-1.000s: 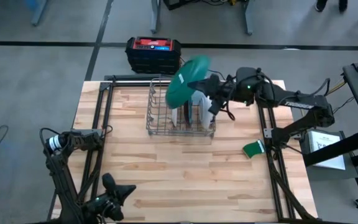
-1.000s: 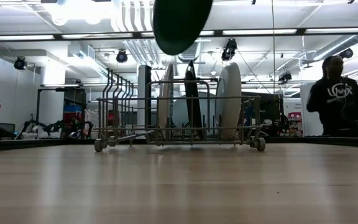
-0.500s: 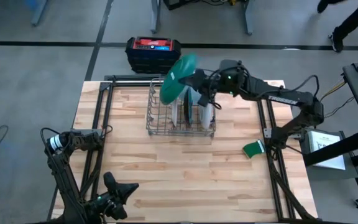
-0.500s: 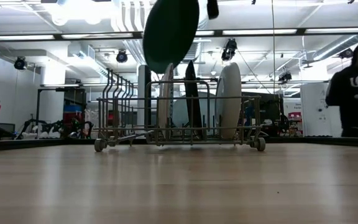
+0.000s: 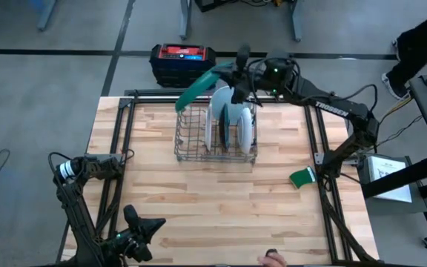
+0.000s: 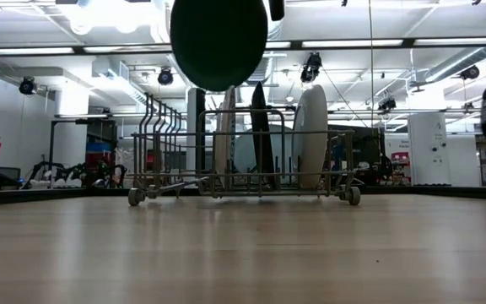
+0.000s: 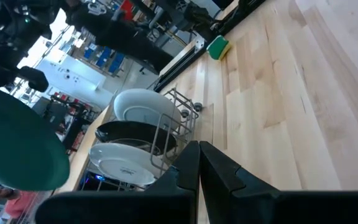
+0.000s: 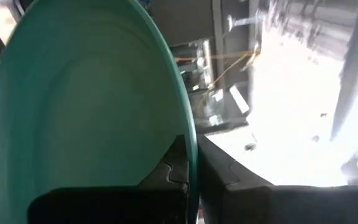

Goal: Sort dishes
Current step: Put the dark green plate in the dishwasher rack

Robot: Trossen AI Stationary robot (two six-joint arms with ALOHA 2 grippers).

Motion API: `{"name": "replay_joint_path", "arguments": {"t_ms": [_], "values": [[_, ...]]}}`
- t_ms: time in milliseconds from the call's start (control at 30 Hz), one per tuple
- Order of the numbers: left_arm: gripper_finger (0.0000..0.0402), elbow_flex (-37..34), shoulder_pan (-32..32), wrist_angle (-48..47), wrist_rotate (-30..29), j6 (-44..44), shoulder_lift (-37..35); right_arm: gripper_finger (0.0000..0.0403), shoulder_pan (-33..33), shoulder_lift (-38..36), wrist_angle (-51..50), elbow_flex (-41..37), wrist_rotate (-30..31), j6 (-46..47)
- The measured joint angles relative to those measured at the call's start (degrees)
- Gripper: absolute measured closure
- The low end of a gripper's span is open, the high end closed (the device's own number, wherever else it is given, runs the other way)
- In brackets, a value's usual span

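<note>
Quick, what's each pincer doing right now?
Left pincer: shut, empty, parked at the table's near left corner.
Right pincer: shut on the green plate above the rack.

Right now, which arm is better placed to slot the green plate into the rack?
Right. Its end effector is clamped on the green plate, holding it in the air above the wire rack, where four plates stand. The left end effector sits at the table's near edge, far from the rack.

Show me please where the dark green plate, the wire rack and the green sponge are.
dark green plate [image 6: 218, 42], low view, middle of its face.
wire rack [image 5: 189, 133], high view, empty wire slots on its left side.
green sponge [image 5: 302, 178], high view, middle of its top.
</note>
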Motion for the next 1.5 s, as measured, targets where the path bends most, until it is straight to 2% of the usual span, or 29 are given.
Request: {"name": "replay_joint_path", "arguments": {"t_ms": [133,200,367,633,733,800,1500], "values": [[0.0401,0.0,0.0,0.0,0.0,0.0,0.0,0.0403,-1.1,1.4,-1.2,0.7,-1.3,9.8],[0.0401,0.0,0.0,0.0,0.0,0.0,0.0,0.0403,-1.2,2.3,-0.8,0.8,-1.5,11.3],[0.0401,0.0,0.0,0.0,0.0,0.0,0.0,0.0403,-1.2,5.0,-1.5,0.1,-6.7,2.8],[0.0401,0.0,0.0,0.0,0.1,0.0,0.0,0.0403,-1.2,7.7,-2.1,0.1,-20.1,-9.6],[0.0401,0.0,0.0,0.0,0.1,0.1,0.0,0.0403,-1.2,7.9,-4.0,0.0,-27.2,-10.4],[0.0401,0.0,0.0,0.0,0.1,0.6,0.0,0.0403,-1.2,8.1,-4.0,0.0,-29.9,-9.9],[0.0401,0.0,0.0,0.0,0.1,0.9,0.0,0.0403,-0.9,16.4,-2.0,0.4,-30.8,-9.7]]}}
